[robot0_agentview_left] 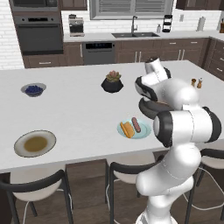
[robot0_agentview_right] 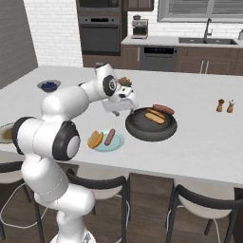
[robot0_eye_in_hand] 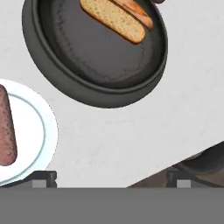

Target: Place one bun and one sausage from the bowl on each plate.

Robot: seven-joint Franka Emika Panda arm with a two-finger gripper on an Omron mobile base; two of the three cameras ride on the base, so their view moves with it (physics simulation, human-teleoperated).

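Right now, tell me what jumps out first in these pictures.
The white robot arm looms in front, its open gripper above the counter beside the dark bowl, which holds a bun and a sausage. Left of it, the light blue plate carries a bun and sausage, while the brownish plate sits bare.

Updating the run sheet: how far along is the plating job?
Done: light blue plate has a bun and a sausage. In hand: nothing; open pincer hovers by the dark bowl. Left: its bun and sausage for the grey-rimmed plate.
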